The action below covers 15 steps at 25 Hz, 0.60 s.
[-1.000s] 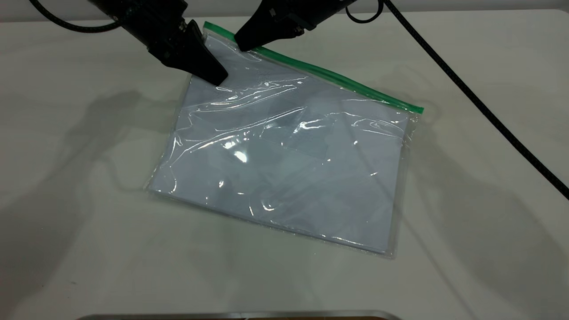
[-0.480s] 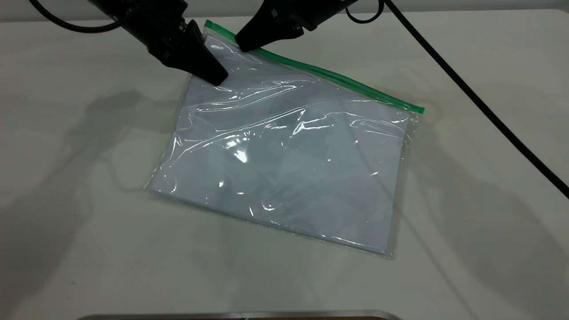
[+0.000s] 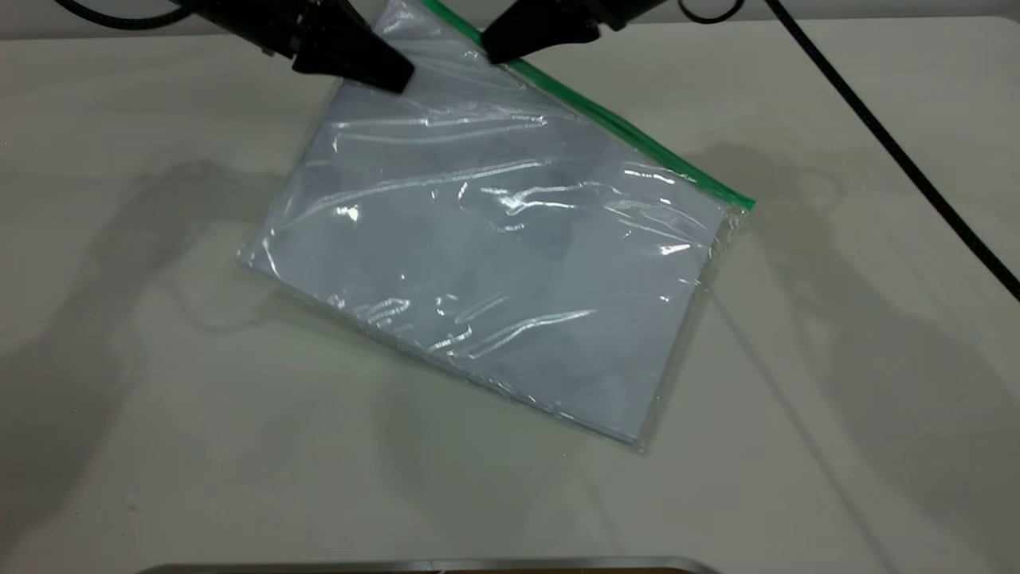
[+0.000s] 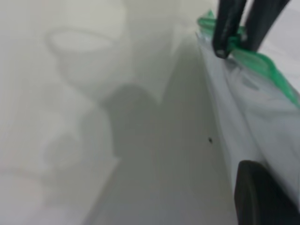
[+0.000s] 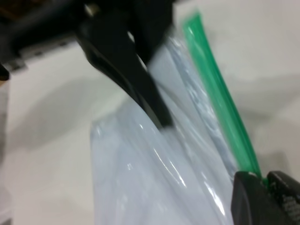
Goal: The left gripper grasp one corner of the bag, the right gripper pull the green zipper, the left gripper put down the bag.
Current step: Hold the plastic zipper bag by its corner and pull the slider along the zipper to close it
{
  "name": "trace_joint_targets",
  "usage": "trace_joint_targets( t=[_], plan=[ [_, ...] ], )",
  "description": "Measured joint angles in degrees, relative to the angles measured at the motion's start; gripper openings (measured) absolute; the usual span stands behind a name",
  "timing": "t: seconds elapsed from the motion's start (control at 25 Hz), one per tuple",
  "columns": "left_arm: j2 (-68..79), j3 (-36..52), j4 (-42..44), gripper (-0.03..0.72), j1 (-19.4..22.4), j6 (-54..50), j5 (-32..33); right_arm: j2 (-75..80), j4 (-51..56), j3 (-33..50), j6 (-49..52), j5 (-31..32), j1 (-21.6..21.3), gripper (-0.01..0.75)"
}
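Tabletop [image 3: 837, 446] is matte off-white, smooth, with soft grey shadows of both arms across it; a strip of metal edge [image 3: 430, 564] shows at the near side of the exterior view. Bag [image 3: 486, 255] is a large flat rectangular pouch of thin clear plastic, crinkled and glossy with streaky highlights, white paper visible through it. It sits mid-tabletop, skewed, its far-left corner raised off the surface while the near edge and right end lie close to or on the tabletop. Green zipper [image 3: 637, 139] is a thin straight green strip along the far long edge, running from the lifted corner down to the right end; slider not discernible. Black cable [image 3: 900, 151], thin with a braided look, crosses the tabletop on the right. Left gripper [image 3: 390, 76] is black, chunky, wedge-shaped, at the far left, fingers pressed together on the bag's raised corner; right wrist view shows its fingers [image 5: 154, 105] clamped on the plastic just beside the green strip. Right gripper [image 3: 494, 54] is black with pointed tapered fingers, at the far centre, tips pinching the green zipper just beside the left gripper; left wrist view shows those fingers [image 4: 224, 40] closed over the green edge.
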Motion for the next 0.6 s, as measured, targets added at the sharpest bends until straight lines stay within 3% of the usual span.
trace_joint_targets(
  t=[0.6],
  plan=[
    [-1.02, 0.06, -5.65, 0.051, 5.76, 1.08, 3.88, 4.46, -4.07, -0.07, 0.0, -0.84, -6.98, 0.038]
  ],
)
